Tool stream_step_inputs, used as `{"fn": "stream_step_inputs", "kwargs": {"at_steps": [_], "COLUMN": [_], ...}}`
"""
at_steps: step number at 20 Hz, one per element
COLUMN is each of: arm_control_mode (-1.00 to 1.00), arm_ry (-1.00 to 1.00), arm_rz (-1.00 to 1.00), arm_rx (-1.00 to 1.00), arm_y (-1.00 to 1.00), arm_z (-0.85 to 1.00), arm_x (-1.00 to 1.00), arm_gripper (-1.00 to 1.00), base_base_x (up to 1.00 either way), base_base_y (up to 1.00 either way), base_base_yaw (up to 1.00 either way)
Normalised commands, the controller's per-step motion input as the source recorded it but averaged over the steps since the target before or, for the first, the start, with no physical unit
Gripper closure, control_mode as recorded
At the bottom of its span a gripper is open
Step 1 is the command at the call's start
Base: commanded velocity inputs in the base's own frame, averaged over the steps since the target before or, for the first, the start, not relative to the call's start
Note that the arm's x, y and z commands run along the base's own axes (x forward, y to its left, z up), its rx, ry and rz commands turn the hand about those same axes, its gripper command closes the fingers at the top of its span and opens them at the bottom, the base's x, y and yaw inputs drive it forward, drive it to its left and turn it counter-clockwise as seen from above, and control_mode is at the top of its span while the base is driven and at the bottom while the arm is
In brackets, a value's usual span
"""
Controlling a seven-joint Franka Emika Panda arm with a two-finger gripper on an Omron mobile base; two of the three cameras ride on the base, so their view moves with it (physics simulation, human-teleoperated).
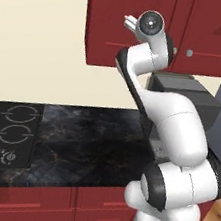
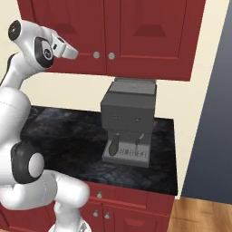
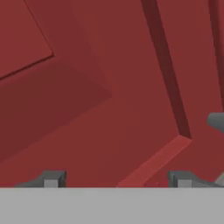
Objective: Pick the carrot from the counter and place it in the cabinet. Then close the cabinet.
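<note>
Hand view: gripper (image 3: pixel 117 179) spread wide, empty, close against the cabinet (image 3: pixel 87 109) door. Right base view alone shows the coffee machine (image 2: pixel 128 122) near the counter's (image 2: pixel 68 136) right edge.

The coffee machine (image 2: pixel 128 122) stands on the bench (image 2: pixel 68 136), directly below the cabinet (image 2: pixel 136 36). The stovetop (image 1: pixel 7 134) lies at the bench's nine o'clock end, the machine toward three o'clock.

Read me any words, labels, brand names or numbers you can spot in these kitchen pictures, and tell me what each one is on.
No readable text anywhere.
The coffee machine: small light marks on its lower front panel, too small and blurred to read.
The stovetop: white ring marks and knob symbols only, no letters or numbers.
The cabinet doors and the counter: plain, no labels.
</note>
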Motion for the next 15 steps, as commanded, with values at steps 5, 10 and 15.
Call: {"fn": "stream_step_inputs", "kwargs": {"at_steps": [5,10,15], "arm_control_mode": [-1.00,-1.00,-1.00], "arm_ry": [0.00,-0.01,-0.04], "arm_rz": [0.25,0.22,0.24], "arm_rx": [0.00,-0.01,-0.08], "arm_y": [-0.97,-0.58,-0.01], "arm_z": [0.00,0.01,0.18], "arm_x": [1.00,0.34,-1.00], "arm_gripper": [-1.00,-1.00,-1.00], "base_base_x": [0.00,0.00,0.00], "base_base_y": [0.00,0.00,0.00], "base_base_yaw": [0.00,0.00,0.00]}}
